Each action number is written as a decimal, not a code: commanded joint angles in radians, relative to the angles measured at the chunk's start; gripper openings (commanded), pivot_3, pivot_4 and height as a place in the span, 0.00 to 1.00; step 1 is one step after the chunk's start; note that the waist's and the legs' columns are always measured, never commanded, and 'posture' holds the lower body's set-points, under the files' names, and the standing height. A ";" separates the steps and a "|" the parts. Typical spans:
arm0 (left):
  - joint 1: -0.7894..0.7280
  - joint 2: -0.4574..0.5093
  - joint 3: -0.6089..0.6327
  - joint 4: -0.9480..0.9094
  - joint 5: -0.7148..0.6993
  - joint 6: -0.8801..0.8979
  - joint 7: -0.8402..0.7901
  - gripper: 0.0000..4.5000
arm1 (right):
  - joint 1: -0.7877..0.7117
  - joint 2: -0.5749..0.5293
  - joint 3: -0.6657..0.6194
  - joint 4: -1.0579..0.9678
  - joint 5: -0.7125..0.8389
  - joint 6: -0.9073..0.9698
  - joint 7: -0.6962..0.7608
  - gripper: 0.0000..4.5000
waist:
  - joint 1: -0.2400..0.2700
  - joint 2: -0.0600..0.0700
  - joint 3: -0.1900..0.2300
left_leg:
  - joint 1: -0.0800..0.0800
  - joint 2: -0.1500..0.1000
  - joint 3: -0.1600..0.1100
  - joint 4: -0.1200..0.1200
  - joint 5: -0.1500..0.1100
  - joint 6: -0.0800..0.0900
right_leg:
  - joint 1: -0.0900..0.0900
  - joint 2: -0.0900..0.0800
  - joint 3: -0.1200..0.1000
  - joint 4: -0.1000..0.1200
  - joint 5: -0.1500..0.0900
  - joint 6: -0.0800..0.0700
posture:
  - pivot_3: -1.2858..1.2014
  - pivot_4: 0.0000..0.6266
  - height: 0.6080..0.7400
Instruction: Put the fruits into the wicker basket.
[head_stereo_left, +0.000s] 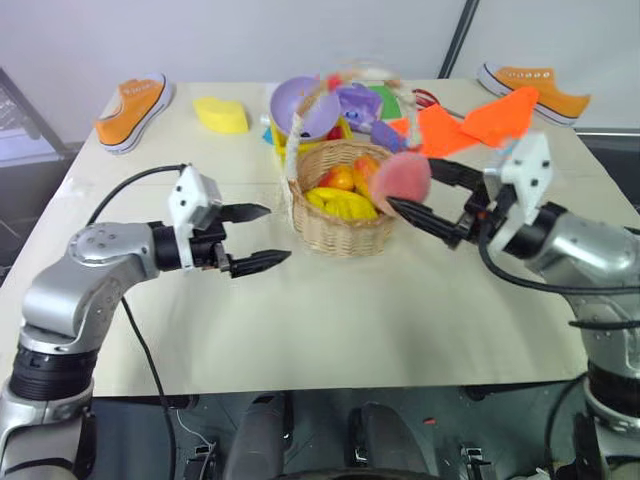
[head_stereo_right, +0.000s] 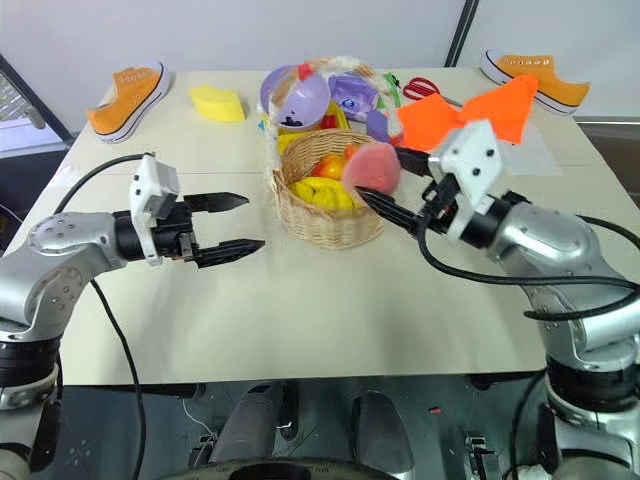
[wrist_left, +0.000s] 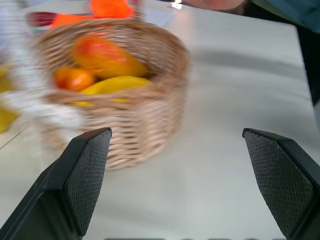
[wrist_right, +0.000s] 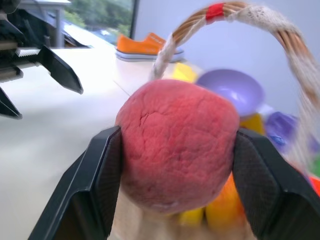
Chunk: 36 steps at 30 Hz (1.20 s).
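peach (wrist_right: 177, 145) pinched across its middle by right hand (head_stereo_left: 425, 195), held at basket's 3 o'clock rim | mango (wrist_left: 107, 57) lodged in wicker basket (head_stereo_left: 335, 230) | left hand (head_stereo_left: 260, 238) spread, empty, 9 o'clock | peach judged light, soft, grippy

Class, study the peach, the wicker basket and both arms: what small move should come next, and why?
Probably carry the peach slightly further over the wicker basket and release: the right gripper holds it at the rim, and the mango is already inside.
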 joint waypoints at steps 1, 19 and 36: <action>0.001 -0.004 0.043 -0.025 -0.021 -0.026 0.015 1.00 | -0.088 0.066 0.112 0.110 -0.120 0.006 -0.104 0.59 | -0.002 -0.001 0.000 | 0.000 0.000 0.000 0.000 0.000 0.000 | 0.000 0.000 0.000 0.000 0.000 0.000 | 0.52 0.24 0.98; 0.019 -0.060 0.033 -0.118 -0.072 -0.014 0.105 1.00 | 0.059 -0.018 -0.068 0.148 -0.132 -0.136 0.025 0.99 | -0.008 -0.001 0.000 | 0.000 -0.002 0.001 0.000 0.000 0.000 | 0.001 -0.001 0.000 0.000 0.001 0.001 | 0.52 0.24 0.98; -0.026 -0.109 -0.020 -0.124 -0.047 -0.035 0.140 1.00 | -0.173 0.168 -0.050 0.550 -0.265 -0.282 -0.112 0.03 | -0.008 0.000 0.000 | 0.000 0.000 0.005 0.000 0.000 0.000 | -0.001 0.003 0.004 0.001 0.001 0.001 | 0.52 0.24 0.98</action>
